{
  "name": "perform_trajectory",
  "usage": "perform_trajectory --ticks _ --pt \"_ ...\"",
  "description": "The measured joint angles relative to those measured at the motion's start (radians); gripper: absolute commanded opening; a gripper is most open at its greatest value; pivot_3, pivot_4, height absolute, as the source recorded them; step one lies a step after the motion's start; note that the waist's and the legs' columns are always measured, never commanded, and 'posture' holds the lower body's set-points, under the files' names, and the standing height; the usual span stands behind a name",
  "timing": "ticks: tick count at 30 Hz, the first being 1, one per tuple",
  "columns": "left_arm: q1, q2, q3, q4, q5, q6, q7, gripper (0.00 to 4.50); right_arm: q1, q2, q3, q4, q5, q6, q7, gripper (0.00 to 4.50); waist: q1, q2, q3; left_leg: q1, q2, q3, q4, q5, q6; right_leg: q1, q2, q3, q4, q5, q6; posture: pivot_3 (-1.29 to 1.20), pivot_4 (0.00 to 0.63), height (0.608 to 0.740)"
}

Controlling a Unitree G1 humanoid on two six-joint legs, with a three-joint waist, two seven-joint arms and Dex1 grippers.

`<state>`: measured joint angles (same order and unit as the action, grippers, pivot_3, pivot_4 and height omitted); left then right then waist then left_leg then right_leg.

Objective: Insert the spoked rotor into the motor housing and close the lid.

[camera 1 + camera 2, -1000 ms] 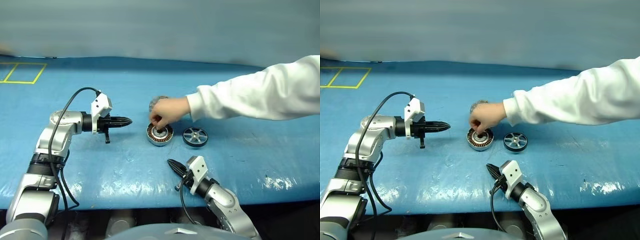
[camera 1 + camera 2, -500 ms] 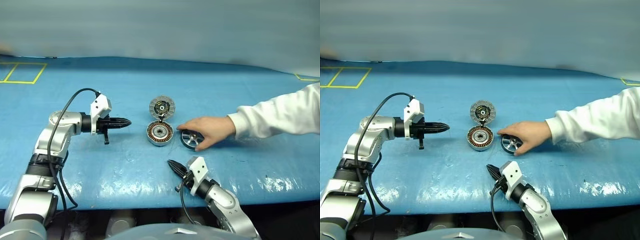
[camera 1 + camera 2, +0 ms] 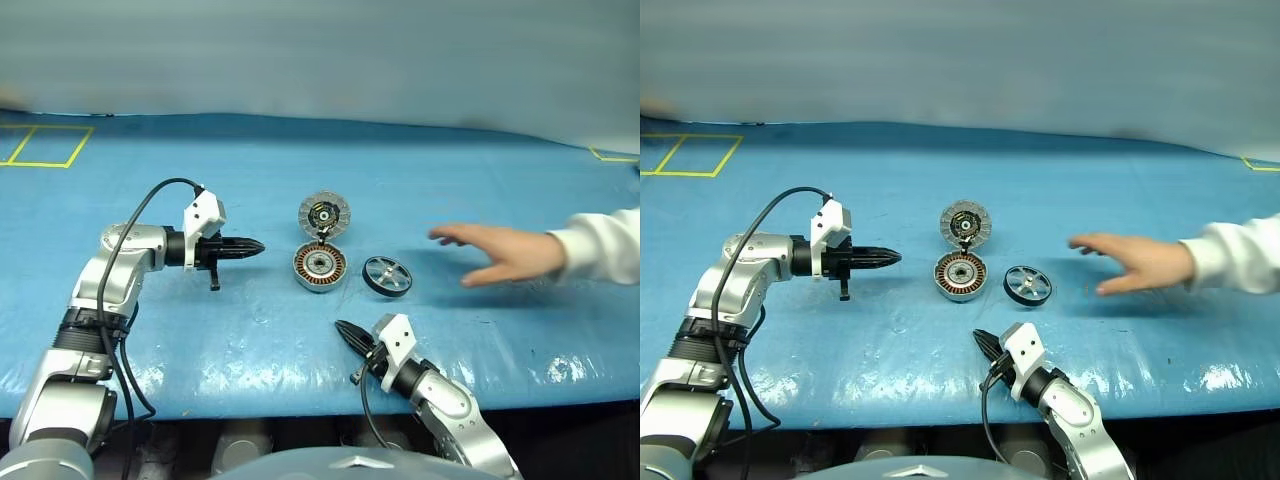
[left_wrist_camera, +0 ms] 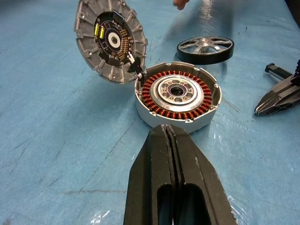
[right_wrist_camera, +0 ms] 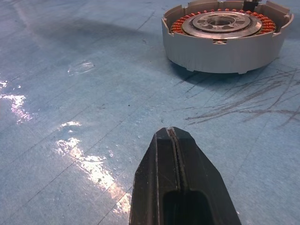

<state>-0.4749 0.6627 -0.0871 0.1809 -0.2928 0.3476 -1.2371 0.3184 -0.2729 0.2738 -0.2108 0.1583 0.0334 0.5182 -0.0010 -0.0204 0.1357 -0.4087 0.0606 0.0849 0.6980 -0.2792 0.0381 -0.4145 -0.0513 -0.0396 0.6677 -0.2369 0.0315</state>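
— Where do your pincers stand?

— Your left pincer (image 3: pixel 252 245) hovers above the blue desk (image 3: pixel 250 330) with its fingers pressed together, empty, its tip aimed at the motor housing (image 3: pixel 319 267). Your right pincer (image 3: pixel 345 330) is likewise closed on nothing, low over the desk just in front of the housing.

— And the parts?

— You see the housing open, copper windings showing; the lid (image 3: pixel 324 213) stands tilted up at its far edge. The spoked rotor (image 3: pixel 388 276) lies flat just right of the housing. A person's hand (image 3: pixel 500 254) hovers further right.
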Motion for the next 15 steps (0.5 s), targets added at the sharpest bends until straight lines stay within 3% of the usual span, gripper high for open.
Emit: perform_trajectory --ticks 13,15 --pt "0.027 0.0 -0.002 -0.03 -0.004 0.009 0.002 0.03 0.005 -0.004 -0.001 -0.019 -0.005 0.021 -0.005 0.0 0.001 0.0 0.0 0.0 0.0 0.0 0.0 0.0 0.0 0.0 0.0 0.0 0.0 0.0 0.0 0.0 0.15 0.74" --pt "0.029 -0.001 -0.002 -0.031 -0.007 0.016 0.005 0.4 0.011 -0.004 -0.002 -0.024 -0.007 0.022 -0.013 0.0 0.001 0.0 0.0 0.0 0.0 0.0 0.0 0.0 0.0 0.0 0.0 0.0 0.0 0.0 0.0 0.0 0.15 0.74"
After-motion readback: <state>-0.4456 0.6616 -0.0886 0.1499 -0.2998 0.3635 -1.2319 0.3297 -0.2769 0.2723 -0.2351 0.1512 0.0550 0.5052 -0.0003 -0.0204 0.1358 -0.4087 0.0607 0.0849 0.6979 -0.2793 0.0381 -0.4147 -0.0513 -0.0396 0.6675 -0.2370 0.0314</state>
